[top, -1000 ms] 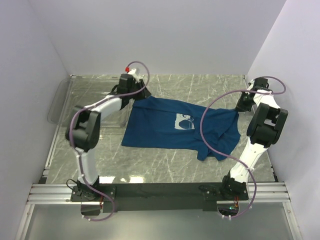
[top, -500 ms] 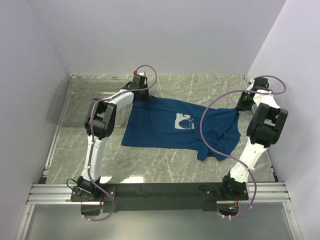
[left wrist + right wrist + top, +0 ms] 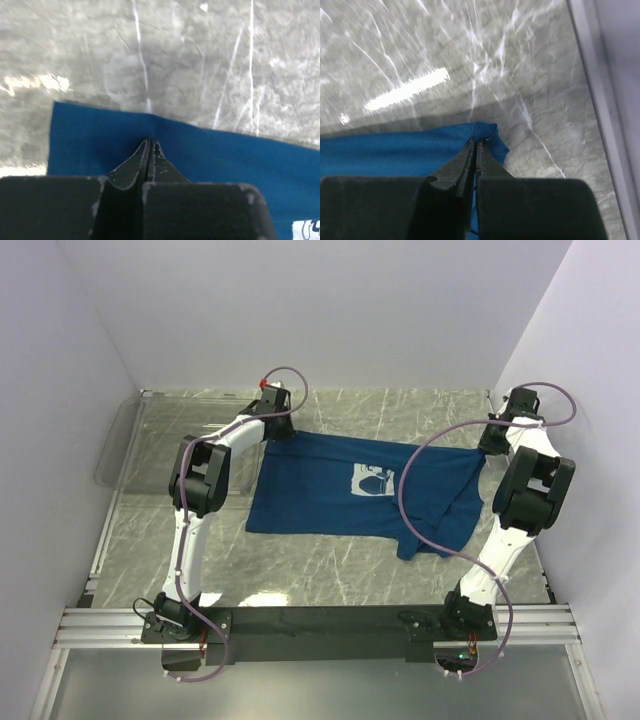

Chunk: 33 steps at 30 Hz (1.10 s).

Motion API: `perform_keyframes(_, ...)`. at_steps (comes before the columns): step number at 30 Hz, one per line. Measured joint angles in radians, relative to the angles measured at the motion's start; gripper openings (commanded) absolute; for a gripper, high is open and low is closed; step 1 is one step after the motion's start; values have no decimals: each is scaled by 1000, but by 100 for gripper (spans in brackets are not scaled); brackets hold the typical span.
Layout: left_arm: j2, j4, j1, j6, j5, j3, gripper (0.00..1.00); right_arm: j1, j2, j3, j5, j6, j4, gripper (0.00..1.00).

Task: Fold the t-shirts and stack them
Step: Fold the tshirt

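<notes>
A dark blue t-shirt [image 3: 340, 495] with a pale square print [image 3: 371, 480] lies spread across the middle of the marble table, its right part bunched and folded over. My left gripper [image 3: 277, 430] is shut on the shirt's far left edge; in the left wrist view the closed fingers [image 3: 150, 144] pinch the blue cloth [image 3: 225, 150] at its straight edge. My right gripper [image 3: 492, 445] is shut on the shirt's far right corner; in the right wrist view the closed tips [image 3: 478, 141] hold a bunched corner of cloth [image 3: 395, 150].
A clear plastic bin [image 3: 160, 440] sits at the far left of the table, beside the left arm. Pale walls close in on three sides. A metal rail [image 3: 320, 625] runs along the near edge. The right table edge [image 3: 600, 100] is close to the right gripper.
The left gripper has come down and shut on the shirt's far edge. The left gripper swung right along the edge then slightly back; the shirt now lies flatter and more stretched.
</notes>
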Motion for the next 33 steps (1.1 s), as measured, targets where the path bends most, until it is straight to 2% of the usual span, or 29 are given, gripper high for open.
perform_keyframes(8,23,-5,17,-2,13,37,1,23,-4,30,34,2,24,2)
perform_keyframes(11,34,-6,17,2,18,58,4,34,9,83,49,-1,23,11)
perform_keyframes(12,37,-6,17,3,21,66,6,39,17,108,55,-2,23,19)
perform_keyframes(14,40,-5,17,8,31,76,20,50,26,148,68,-7,27,30)
perform_keyframes(15,40,-3,17,11,42,77,26,55,27,163,75,-11,27,42)
perform_keyframes(16,40,0,17,17,50,78,36,60,27,173,78,-16,27,47)
perform_keyframes(19,36,28,17,30,90,76,48,76,14,179,85,-61,31,60)
perform_keyframes(21,11,48,14,35,120,57,50,88,-15,146,78,-107,32,63)
perform_keyframes(24,-76,75,3,53,166,0,54,104,-124,12,26,-207,14,64)
perform_keyframes(27,-217,119,-18,73,202,-86,58,114,-250,-96,-64,-352,-80,64)
perform_keyframes(33,-747,203,-55,80,237,-532,69,110,-517,-365,-240,-721,-296,61)
